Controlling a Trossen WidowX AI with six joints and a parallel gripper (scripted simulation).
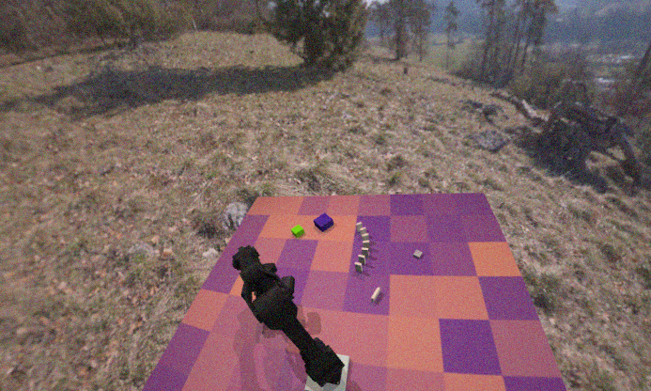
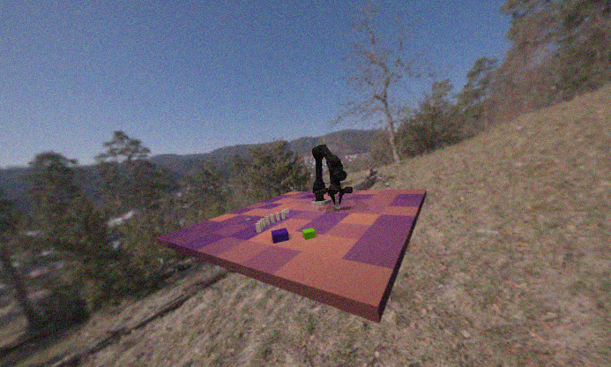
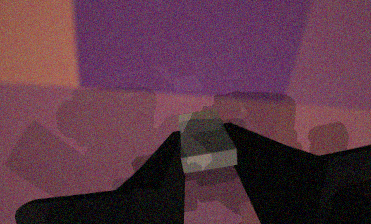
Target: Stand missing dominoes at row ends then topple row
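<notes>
- The table [image 1: 415, 339] [image 2: 362, 287], patched in purple, pink and orange, carries the whole setup, the domino row included
- The black arm [image 1: 274, 301] [image 2: 335, 166] bends over the tabletop, well apart from the domino row and on its arm-base side
- The pale base plate [image 1: 346, 361] [image 2: 316, 202] sits well apart from the domino row, beyond the row's end nearest the arm
- The gripper [image 2: 337, 205] [image 3: 202, 134] is low over the table, away from the domino row; its fingers are closed to a narrow gap, pressed on both sides of a pale domino
- The domino row [image 1: 364, 242] [image 2: 272, 219] has seven pieces upright in a gentle curve, evenly spaced in the top view
- The dark blue block [image 1: 323, 222] [image 2: 279, 235] lies beside the domino row, near its far end
- The green block [image 1: 297, 230] [image 2: 309, 234] lies farther from the domino row, on the blue block's side
- The held domino [image 2: 338, 206] [image 3: 208, 158] is between the fingers, well apart from the domino row
- The loose domino [image 1: 376, 294] lies off the domino row's end nearest the arm base, touching none of its pieces
- The small grey block [image 1: 417, 253] [image 2: 248, 220] lies across the domino row from the blue and green blocks
</notes>
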